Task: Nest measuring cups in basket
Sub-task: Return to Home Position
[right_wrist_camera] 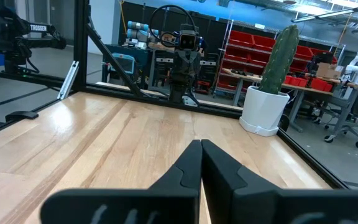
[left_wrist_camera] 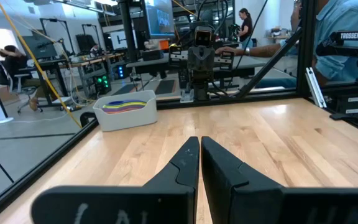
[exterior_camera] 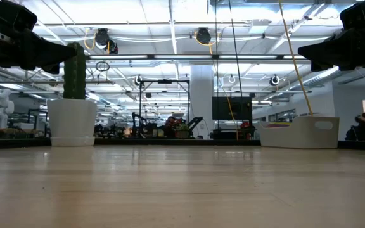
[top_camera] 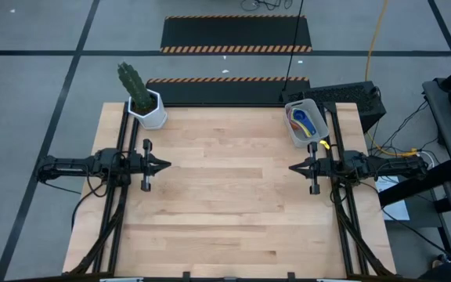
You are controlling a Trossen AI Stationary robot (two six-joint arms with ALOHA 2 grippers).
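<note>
- Resting at the 9 o'clock edge of the wooden table point(top_camera: 225, 204) in the high view, the left gripper point(top_camera: 165, 165) points toward the centre. Its two dark fingers are pressed together and hold nothing. The left wrist view shows only a thin seam between them.
- The right gripper point(top_camera: 293, 167) sits opposite at the 3 o'clock edge and faces back toward the left one. Its fingers are also closed tip to tip with nothing between them, and the two grippers are well apart.
- The basket point(top_camera: 290, 131) stands at about 2 o'clock on the table, near the far right corner. It is just beside the right arm, on that arm's 12 o'clock side, and neither gripper touches it.
- The measuring cups point(top_camera: 307, 121) lie nested inside the basket. A blue one is uppermost, with red and yellow edges showing around it. From the left wrist view their coloured rims appear as layers just above the basket's wall.
- A white cactus pot point(top_camera: 153, 116) stands at about 10 o'clock, near the far left corner and well apart from the basket.
- A person in a light blue shirt point(left_wrist_camera: 344, 25) is in the room beyond the table.
</note>
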